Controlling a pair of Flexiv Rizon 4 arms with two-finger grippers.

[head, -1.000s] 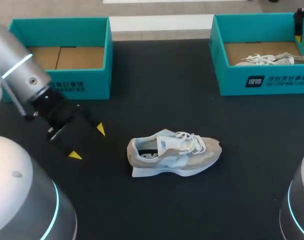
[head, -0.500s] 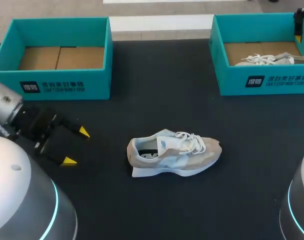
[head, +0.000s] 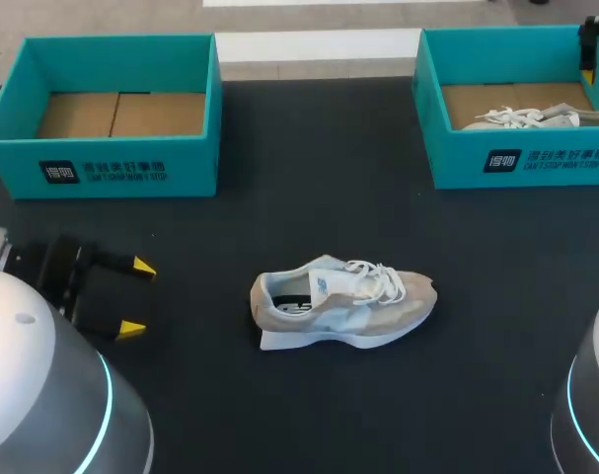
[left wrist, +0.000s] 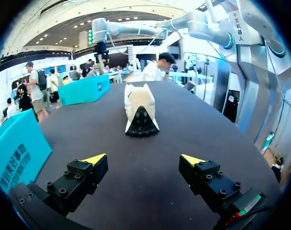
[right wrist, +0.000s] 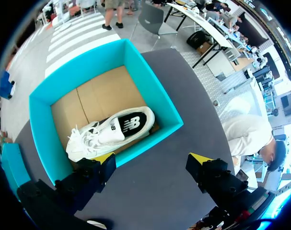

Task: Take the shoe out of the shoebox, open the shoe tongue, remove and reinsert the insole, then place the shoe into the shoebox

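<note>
A beige and light-blue shoe (head: 343, 301) with white laces lies on its sole in the middle of the black table, toe to the right. My left gripper (head: 137, 296) hangs open well to its left with nothing between the fingers. In the left wrist view the shoe (left wrist: 141, 111) lies ahead of the open gripper (left wrist: 144, 159), heel towards it. My right gripper (right wrist: 152, 158) is open above the near wall of the right teal shoebox (right wrist: 150, 96). That box holds a white shoe (right wrist: 111, 134) on its sole.
An empty teal shoebox (head: 186, 114) with a cardboard floor stands at the back left. The right shoebox (head: 521, 163) stands at the back right. Black tabletop lies between the boxes and around the shoe.
My left arm has drawn back to the left and towards the near edge, taking its open gripper farther from the shoe. The shoe and right arm have not moved.
</note>
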